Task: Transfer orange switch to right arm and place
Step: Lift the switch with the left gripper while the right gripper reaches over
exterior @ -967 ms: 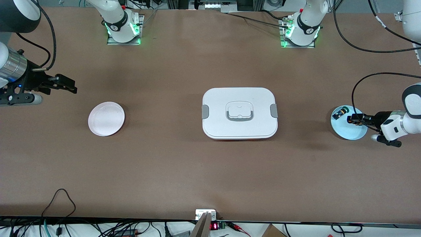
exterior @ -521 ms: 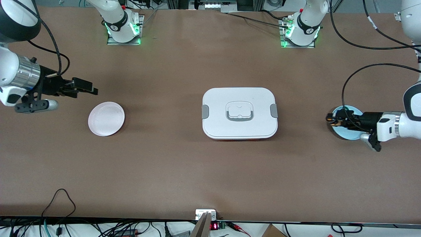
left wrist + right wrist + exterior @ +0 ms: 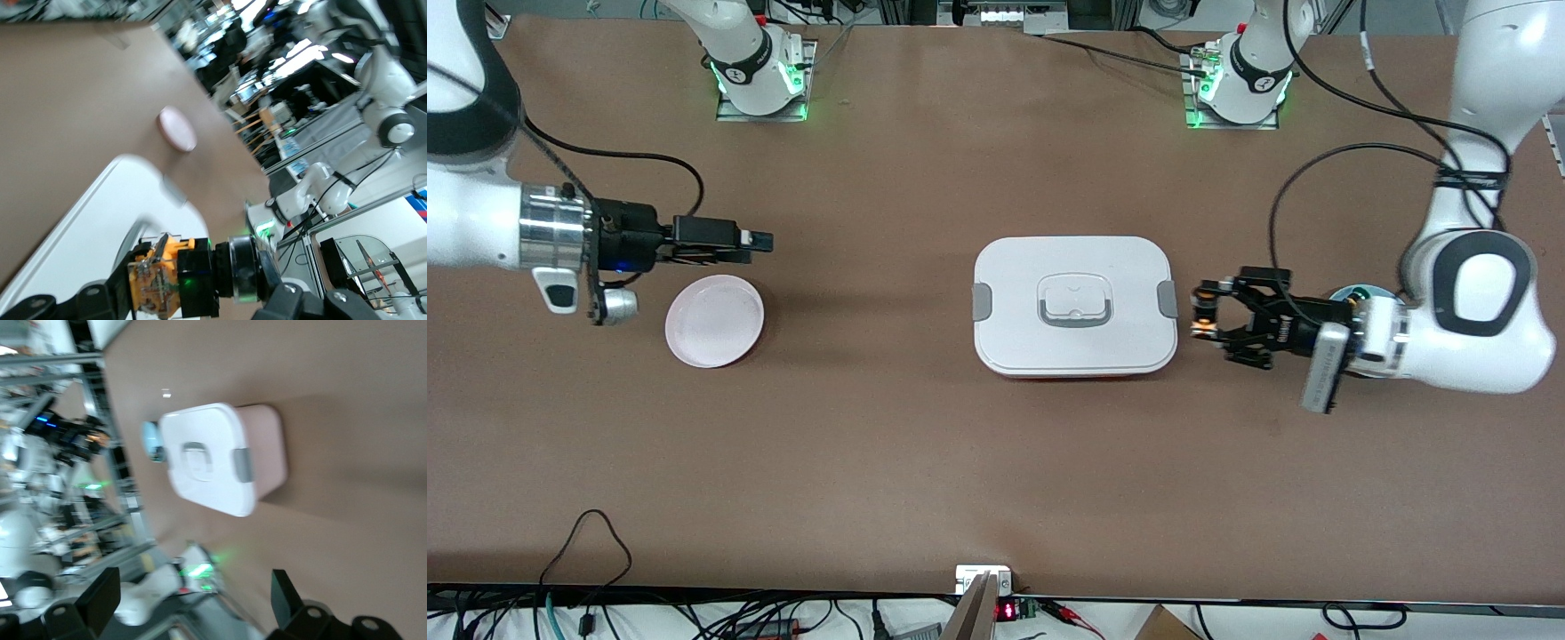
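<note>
Orange switch (image 3: 1206, 317) clamped in left gripper (image 3: 1204, 318) (airborne), beside white box (image 3: 1074, 305)

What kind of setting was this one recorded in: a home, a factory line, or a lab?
Most likely a robotics lab. Two arms are bolted to a brown-covered table on plates lit green, loose cables trail along its edge, and the left wrist view shows more white robot arms among workstations.

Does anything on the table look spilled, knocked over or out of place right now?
Nothing stands out. The white lidded box sits flat and closed, the pink plate lies level, and the left gripper holds the orange switch beside the box.
</note>
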